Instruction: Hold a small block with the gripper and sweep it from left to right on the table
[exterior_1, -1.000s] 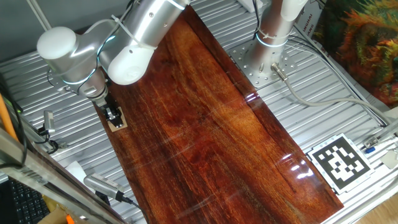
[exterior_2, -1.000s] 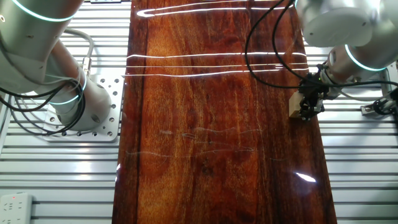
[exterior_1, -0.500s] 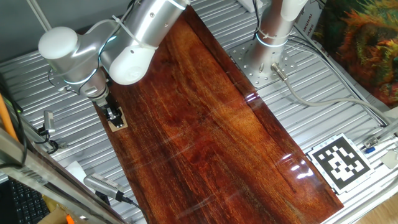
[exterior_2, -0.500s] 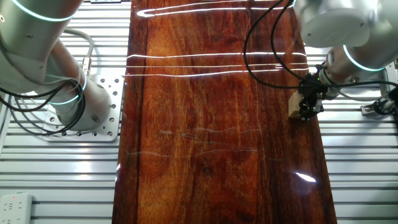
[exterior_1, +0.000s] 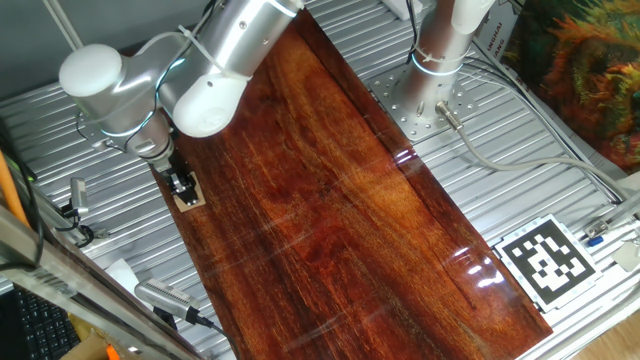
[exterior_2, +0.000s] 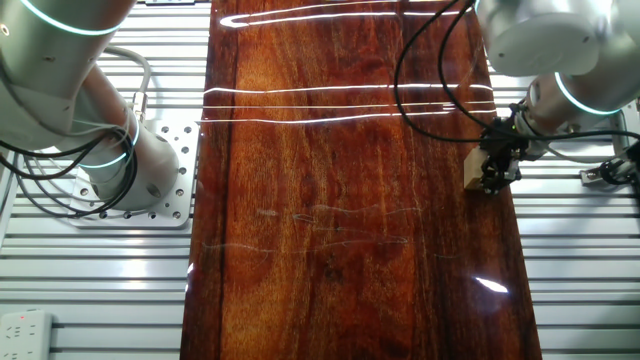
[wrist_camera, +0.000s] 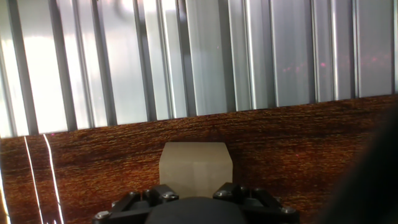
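Observation:
The small block (exterior_1: 189, 199) is a light tan wooden cube that lies at the left edge of the table (exterior_1: 330, 200), a glossy reddish-brown board. The gripper (exterior_1: 182, 186) stands upright over it with its black fingers on either side, and the jaws look shut on it. In the other fixed view the block (exterior_2: 472, 168) sits at the board's right edge under the gripper (exterior_2: 491, 178). In the hand view the block (wrist_camera: 195, 165) rests on the table (wrist_camera: 298, 143) between the jaws of the gripper (wrist_camera: 196, 190).
Ribbed grey metal (exterior_1: 520, 170) surrounds the board. A second arm's base (exterior_1: 440, 60) stands on a plate at the far side, with a cable running from it. A black-and-white marker tag (exterior_1: 547, 258) lies at the right. A metal cylinder (exterior_1: 165, 298) lies near the board's front left.

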